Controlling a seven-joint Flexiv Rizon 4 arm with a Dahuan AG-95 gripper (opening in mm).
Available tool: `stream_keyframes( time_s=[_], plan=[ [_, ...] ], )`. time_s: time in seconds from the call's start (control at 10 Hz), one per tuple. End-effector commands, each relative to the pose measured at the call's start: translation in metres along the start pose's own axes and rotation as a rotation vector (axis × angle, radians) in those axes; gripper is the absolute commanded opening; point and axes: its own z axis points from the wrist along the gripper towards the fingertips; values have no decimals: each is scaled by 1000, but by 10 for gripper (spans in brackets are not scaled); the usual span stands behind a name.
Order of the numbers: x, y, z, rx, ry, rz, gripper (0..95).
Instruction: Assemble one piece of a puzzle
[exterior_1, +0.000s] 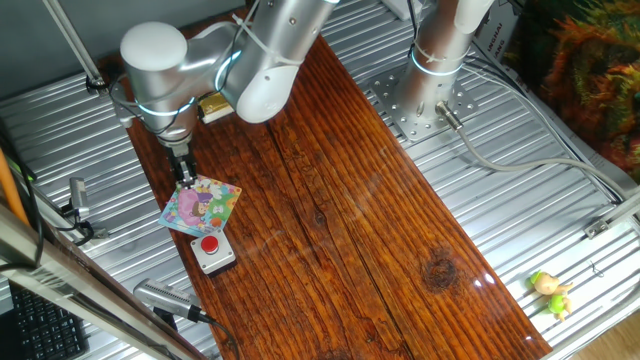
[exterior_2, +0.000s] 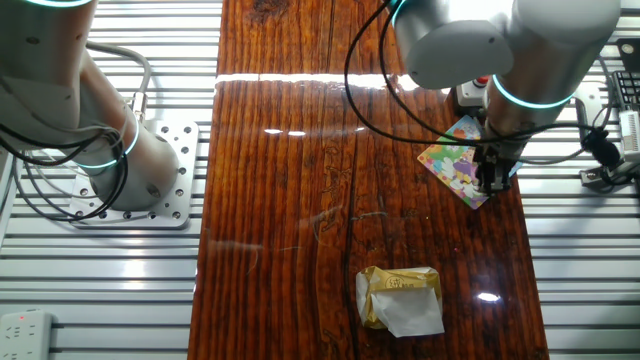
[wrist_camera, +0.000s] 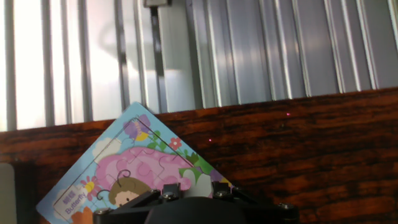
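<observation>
**Gripper down on puzzle, piece status unclear**

One gripper sits low over one puzzle, near the wooden table edge. Finger spread and any held piece: cannot tell. Placement looks underway, not confirmed. Beside it one grey button box; farther off, one yellow toy.
</observation>
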Motion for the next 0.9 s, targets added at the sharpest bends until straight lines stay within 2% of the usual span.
stream_keyframes(
  time_s=[0.1, 0.9],
  plan=[
    [1, -1, 3, 6, -1, 30, 0],
    [1, -1, 5, 1, -1, 129, 0]
  ],
)
